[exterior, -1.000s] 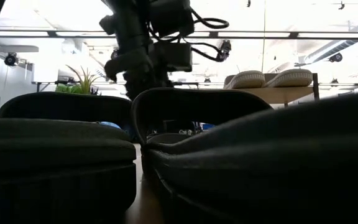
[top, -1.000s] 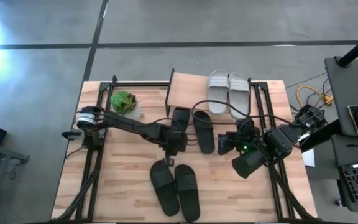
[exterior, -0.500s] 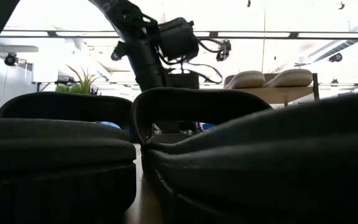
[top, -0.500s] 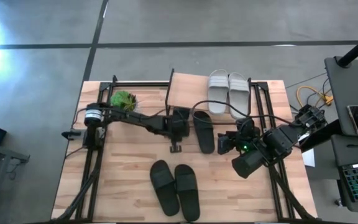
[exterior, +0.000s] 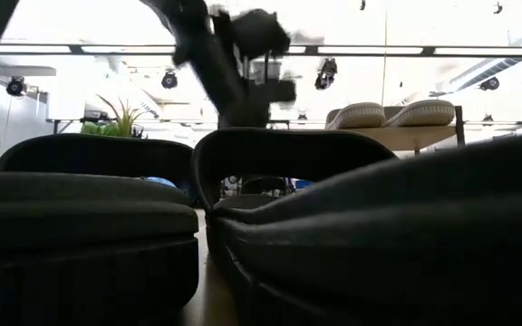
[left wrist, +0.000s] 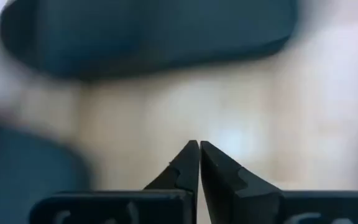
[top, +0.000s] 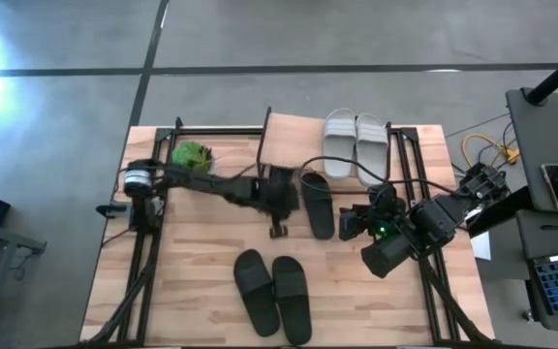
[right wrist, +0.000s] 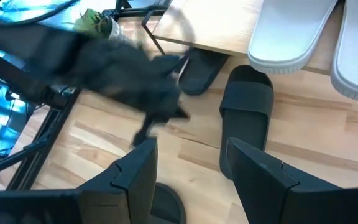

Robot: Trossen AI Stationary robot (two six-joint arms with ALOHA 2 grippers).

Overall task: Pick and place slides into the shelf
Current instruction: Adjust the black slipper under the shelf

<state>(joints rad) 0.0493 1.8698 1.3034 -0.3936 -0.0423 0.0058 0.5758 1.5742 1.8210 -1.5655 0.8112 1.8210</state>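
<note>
From above, the left end effector (top: 279,231) hangs over the bench (top: 201,281) with fingers shut and empty, beside a black slide (top: 317,205) and by the shelf (top: 289,136), which carries two grey slides (top: 355,143). Two more black slides (top: 273,295) lie near the front edge. The right end effector (top: 349,223) waits open — nothing held.

Low view: black slides (exterior: 80,217) fill the foreground.

Left wrist: fingertips (left wrist: 191,158) pressed together.

Right wrist: its fingers (right wrist: 143,168) stand apart.

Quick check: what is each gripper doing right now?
Left gripper: closed, holding nothing.
Right gripper: open, holding nothing.
</note>
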